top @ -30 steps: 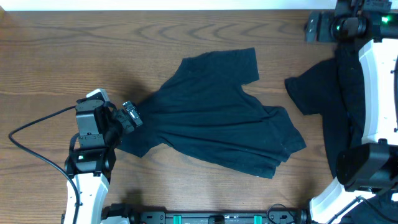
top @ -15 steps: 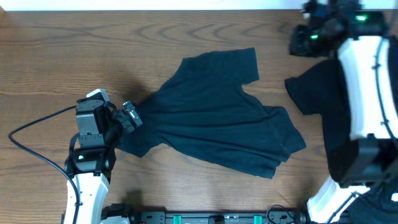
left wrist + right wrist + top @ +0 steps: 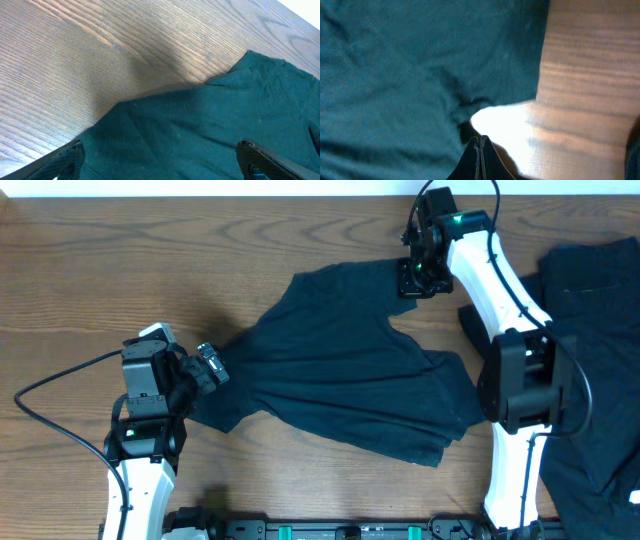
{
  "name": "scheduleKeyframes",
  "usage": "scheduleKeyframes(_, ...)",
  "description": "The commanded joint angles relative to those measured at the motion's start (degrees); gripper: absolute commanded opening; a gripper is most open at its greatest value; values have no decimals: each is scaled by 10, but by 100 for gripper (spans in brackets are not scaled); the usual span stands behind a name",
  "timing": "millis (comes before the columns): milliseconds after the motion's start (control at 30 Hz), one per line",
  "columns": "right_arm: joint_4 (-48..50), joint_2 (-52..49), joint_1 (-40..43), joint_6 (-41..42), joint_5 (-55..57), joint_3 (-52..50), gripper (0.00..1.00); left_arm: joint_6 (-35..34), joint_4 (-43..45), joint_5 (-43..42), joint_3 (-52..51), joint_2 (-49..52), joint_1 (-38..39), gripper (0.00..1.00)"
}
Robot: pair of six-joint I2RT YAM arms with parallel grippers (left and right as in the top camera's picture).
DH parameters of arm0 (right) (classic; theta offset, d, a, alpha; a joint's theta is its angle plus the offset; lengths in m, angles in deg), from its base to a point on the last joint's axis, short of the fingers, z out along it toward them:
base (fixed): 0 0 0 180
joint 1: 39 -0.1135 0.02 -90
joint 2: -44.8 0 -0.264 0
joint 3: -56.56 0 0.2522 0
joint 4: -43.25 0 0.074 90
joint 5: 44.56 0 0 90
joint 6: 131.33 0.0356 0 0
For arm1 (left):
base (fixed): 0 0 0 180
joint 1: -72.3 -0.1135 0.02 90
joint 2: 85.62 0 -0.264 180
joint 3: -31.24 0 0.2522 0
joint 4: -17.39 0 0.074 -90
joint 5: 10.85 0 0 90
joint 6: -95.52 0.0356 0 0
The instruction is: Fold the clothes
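Overhead, the big change is the right arm. A moment ago it was over at the far right corner of the table [image 3: 100, 260]. Now it has swung left, and the right gripper [image 3: 412, 278] sits at the far right corner of the T-shirt [image 3: 340, 370]. Its two fingers were apart and are now pressed tight together.

In the right wrist view the right gripper [image 3: 481, 145] is closed, with its tips right at the edge of the T-shirt [image 3: 410, 75], next to a bright patch of bare table [image 3: 590, 100]. I cannot tell if any cloth is pinched between them.

The left gripper [image 3: 208, 366] has not moved. It waits at the near left end of the shirt. In the left wrist view the left gripper [image 3: 160, 162] has its fingers [image 3: 67, 157] spread wide, with the T-shirt [image 3: 210, 130] under them and nothing held.

The T-shirt lies in the middle of the table, spread out and a bit wrinkled, just as it did before. The other dark clothes [image 3: 590, 360] lie at the right side.

I think the folding is only starting. The right arm has come to take a corner, but no fold is made yet.

There is no box, basket or bin here, so nothing is inside anything.
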Motion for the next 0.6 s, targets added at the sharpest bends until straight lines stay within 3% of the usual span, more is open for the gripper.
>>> scheduleKeyframes(0, 8, -21, 0, 26, 34, 1, 1, 1, 0, 5, 2, 1, -2, 98)
scheduleKeyframes(567, 63, -94, -1, 55, 40, 1, 1, 1, 0, 5, 2, 1, -2, 98)
